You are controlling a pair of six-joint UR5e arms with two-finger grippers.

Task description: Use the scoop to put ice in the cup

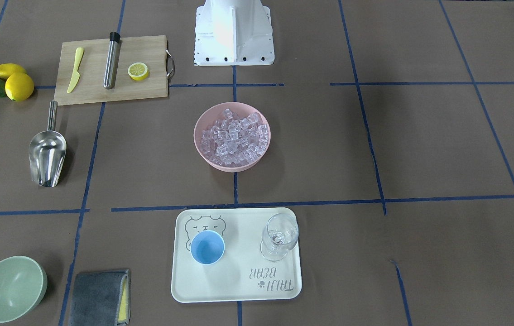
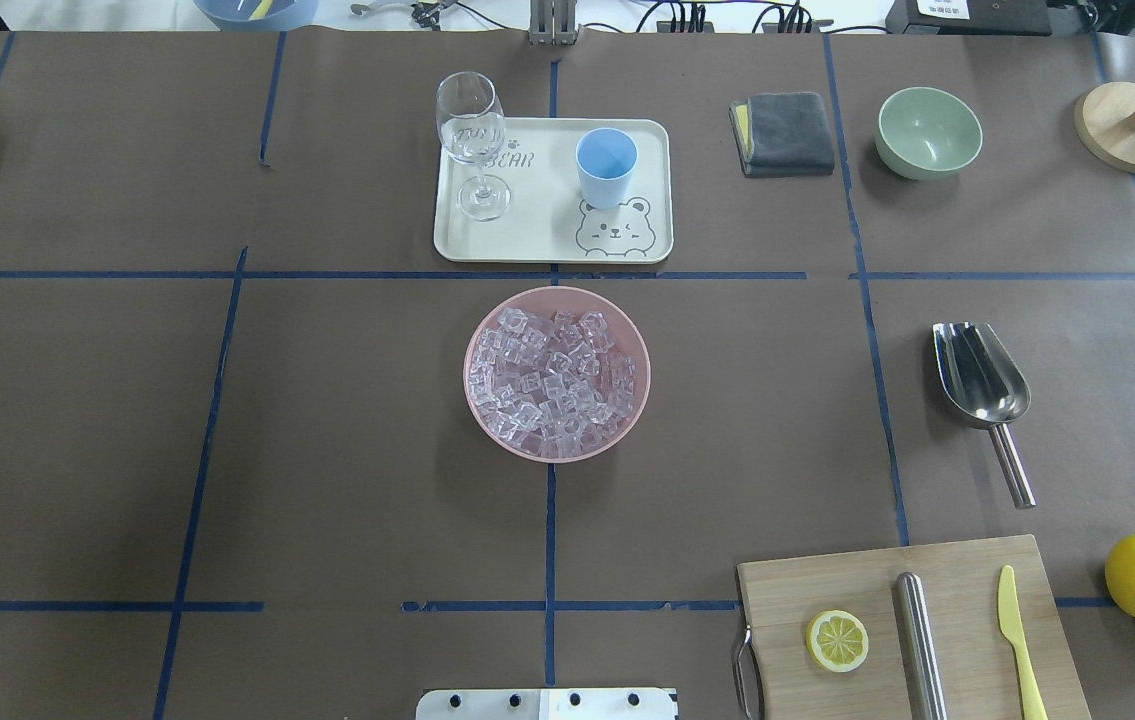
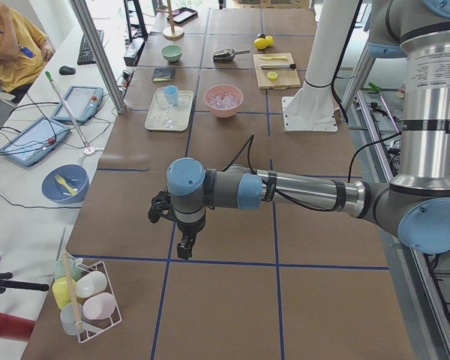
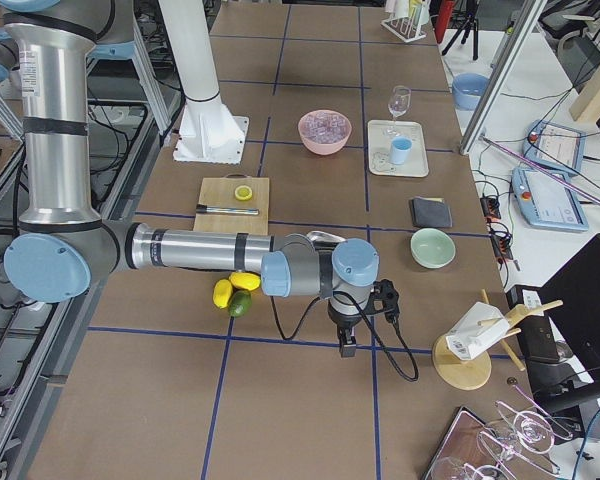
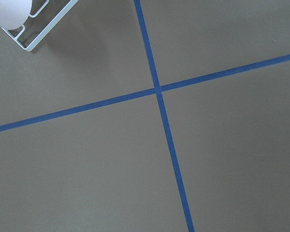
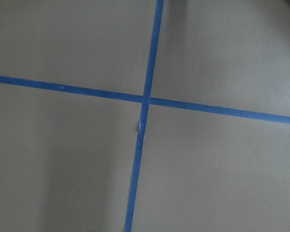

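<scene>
Left gripper (image 3: 185, 247) and right gripper (image 4: 346, 345): poised over blue tape crosses at opposite table ends, wide or narrow impossible to tell. Scoop (image 2: 979, 372) lying trough-up near cutting board (image 2: 797, 590). Ice (image 2: 557, 385) heaped in pink bowl (image 2: 557, 456), mid-table. Cup (image 2: 606, 165) upright on tray (image 2: 547, 225), near wine glass (image 2: 472, 130).

The overhead view looks forward and down from behind the robot's base (image 2: 547, 705). The front view faces back steeply from the opposite edge. Both share the pink bowl (image 2: 557, 454) of ice (image 2: 557, 375) at the centre of the surface (image 2: 327, 450). Side views look along it from either end. Wrist cameras sit close over tape crossings (image 5: 158, 90).
</scene>
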